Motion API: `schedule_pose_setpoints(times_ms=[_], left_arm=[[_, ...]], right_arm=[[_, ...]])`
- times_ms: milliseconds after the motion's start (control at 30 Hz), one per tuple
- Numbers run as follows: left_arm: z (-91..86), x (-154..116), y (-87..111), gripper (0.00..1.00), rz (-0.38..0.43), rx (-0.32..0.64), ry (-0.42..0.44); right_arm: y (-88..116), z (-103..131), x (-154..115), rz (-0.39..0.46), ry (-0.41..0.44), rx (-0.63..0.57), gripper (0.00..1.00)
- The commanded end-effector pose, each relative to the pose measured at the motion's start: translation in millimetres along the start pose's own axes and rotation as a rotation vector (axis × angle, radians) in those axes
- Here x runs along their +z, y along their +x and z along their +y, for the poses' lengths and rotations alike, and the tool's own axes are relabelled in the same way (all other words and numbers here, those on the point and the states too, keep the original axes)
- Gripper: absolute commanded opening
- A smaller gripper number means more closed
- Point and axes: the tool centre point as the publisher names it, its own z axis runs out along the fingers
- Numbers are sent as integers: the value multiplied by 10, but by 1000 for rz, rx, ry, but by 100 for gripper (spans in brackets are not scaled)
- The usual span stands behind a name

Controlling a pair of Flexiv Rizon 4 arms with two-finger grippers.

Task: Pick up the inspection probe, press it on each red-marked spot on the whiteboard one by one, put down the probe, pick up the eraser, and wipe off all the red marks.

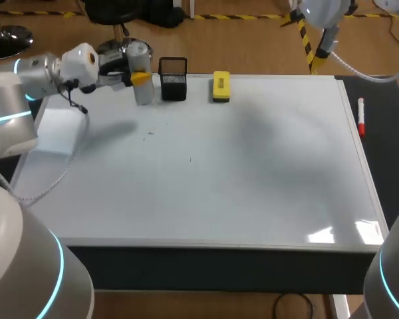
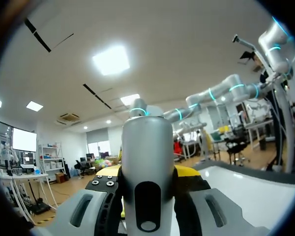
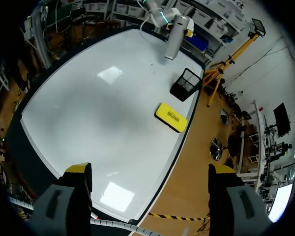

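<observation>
Whiteboard (image 1: 253,173) fills table; upper left of frame, L gripper (image 1: 138,76) clamped on grey probe (image 1: 143,93), upright, just left of black mesh cup (image 1: 173,80); yellow eraser (image 1: 221,86) top centre, red marker (image 1: 361,117) right edge; R gripper (image 3: 150,169) fingers wide apart, high over board.

White arms (image 1: 13,93), cyan rings (image 1: 58,269), yellow-tipped hands (image 1: 140,78)

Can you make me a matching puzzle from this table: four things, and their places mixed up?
Things: 1 probe; 2 eraser; 3 mesh basket; 4 red marker.
Places: A beside the whiteboard's right edge, off it; B between probe and eraser; C held in the left gripper; D on the whiteboard, right of the basket.
Pairs: 1-C, 2-D, 3-B, 4-A.
</observation>
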Motion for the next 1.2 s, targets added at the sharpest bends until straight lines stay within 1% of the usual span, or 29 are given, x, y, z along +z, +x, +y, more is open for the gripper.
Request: schedule_pose_setpoints(times_ms=[33, 200, 267, 367, 533, 700, 900, 1067, 1200], left_arm=[[-110, 34, -244, 0, 47, 18, -4], [-251, 85, -424, 0, 66, 60, -9], [-278, 128, -472, 0, 80, 64, -13], [-298, 204, -535, 0, 99, 66, -8], [-306, 352, -629, 0, 130, 63, 23], [-284, 503, -714, 0, 157, 47, 50], [-242, 635, -815, 0, 179, 46, 55], [-161, 729, -879, 0, 193, 35, 57], [-61, 777, -926, 0, 200, 9, 57]], right_arm=[[-3, -3, -6, 3, 2, -1, 100], [-3, -3, -6, 3, 2, -1, 100], [-3, -3, -6, 3, 2, -1, 100], [-3, -3, -6, 3, 2, -1, 100], [-3, -3, -6, 3, 2, -1, 100], [-3, -3, -6, 3, 2, -1, 100], [-3, -3, -6, 3, 2, -1, 100], [-3, -3, -6, 3, 2, -1, 100], [-3, -3, -6, 3, 2, -1, 100]])
